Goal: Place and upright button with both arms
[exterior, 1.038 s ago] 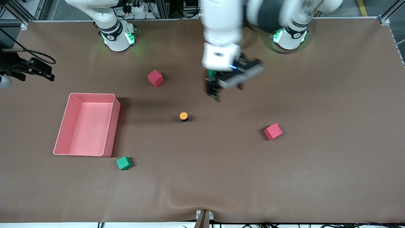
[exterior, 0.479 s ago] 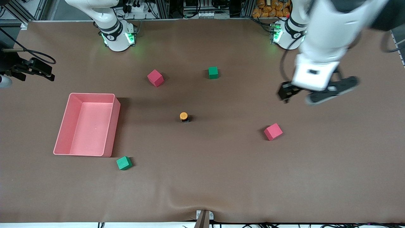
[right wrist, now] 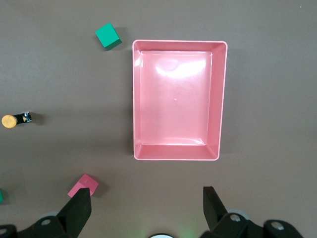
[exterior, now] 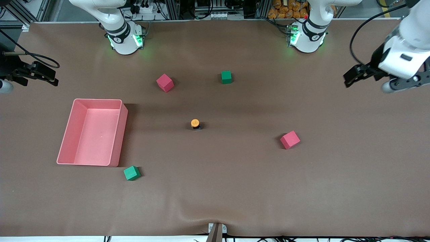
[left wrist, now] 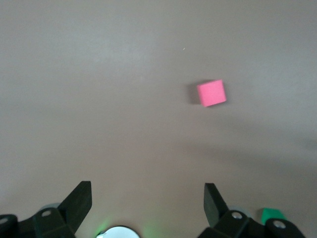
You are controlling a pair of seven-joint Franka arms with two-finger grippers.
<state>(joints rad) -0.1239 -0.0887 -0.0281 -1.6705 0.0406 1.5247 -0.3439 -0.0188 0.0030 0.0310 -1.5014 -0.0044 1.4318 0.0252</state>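
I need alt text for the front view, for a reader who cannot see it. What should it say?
A small orange-capped button stands upright mid-table among two red cubes, two green cubes and an empty pink bin. The left gripper, open and empty, hangs over the left arm's end of the table.

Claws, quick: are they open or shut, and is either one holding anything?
Left claw: open, empty, up over the table's left-arm end.
Right claw: open, empty, high over the pink tray.
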